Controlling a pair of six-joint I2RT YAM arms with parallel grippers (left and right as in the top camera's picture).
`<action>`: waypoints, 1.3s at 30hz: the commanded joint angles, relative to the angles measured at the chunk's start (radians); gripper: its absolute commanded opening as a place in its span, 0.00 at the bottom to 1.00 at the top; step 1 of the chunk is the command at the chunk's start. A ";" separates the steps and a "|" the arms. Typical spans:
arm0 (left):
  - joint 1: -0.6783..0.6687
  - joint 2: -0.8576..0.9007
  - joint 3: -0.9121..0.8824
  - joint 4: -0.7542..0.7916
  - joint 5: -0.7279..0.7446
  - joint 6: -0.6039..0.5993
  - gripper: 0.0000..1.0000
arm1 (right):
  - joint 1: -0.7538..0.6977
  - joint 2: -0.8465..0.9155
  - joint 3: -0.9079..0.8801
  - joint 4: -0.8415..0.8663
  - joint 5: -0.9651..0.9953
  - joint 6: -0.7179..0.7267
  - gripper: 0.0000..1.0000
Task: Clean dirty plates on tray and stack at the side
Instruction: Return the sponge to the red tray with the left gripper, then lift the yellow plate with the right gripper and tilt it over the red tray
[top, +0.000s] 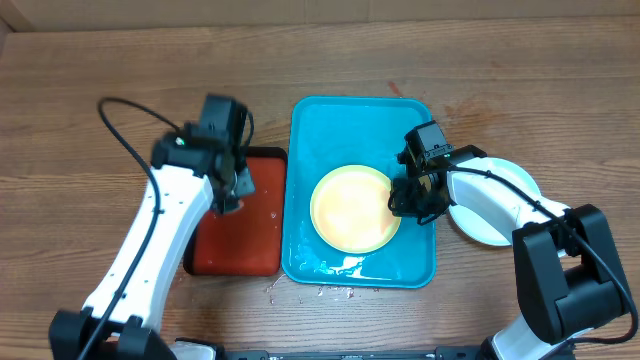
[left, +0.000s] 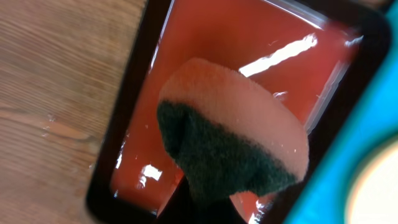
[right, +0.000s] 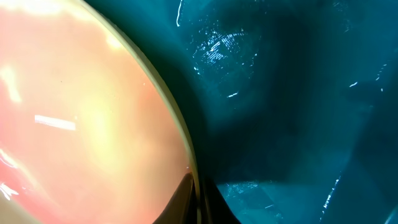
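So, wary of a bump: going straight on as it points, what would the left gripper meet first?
Likely the red black-rimmed plastic tray, the gripped orange-and-green sponge landing first; depth unclear.

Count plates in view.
2: pale yellow round plastic plate on the turquoise rectangular plastic tray; white round plate right of it, under the right arm; more may hide beneath.

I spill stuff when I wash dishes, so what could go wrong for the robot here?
1. The right gripper pinches only the rim of the yellow plate, so the plate could slip back into the wet-looking turquoise tray.
2. The sponge in the left gripper hangs over the red tray and might drip on the way across. Splashes lie on the table.
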 joint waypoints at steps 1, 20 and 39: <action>0.011 0.008 -0.140 0.088 0.026 0.057 0.04 | -0.002 0.006 -0.001 -0.010 0.035 -0.007 0.04; 0.136 -0.086 0.174 -0.186 0.171 0.084 0.54 | 0.172 -0.220 0.255 -0.231 0.253 -0.042 0.04; 0.200 -0.283 0.542 -0.455 0.161 0.098 1.00 | 0.661 -0.087 0.370 0.158 0.958 -0.041 0.04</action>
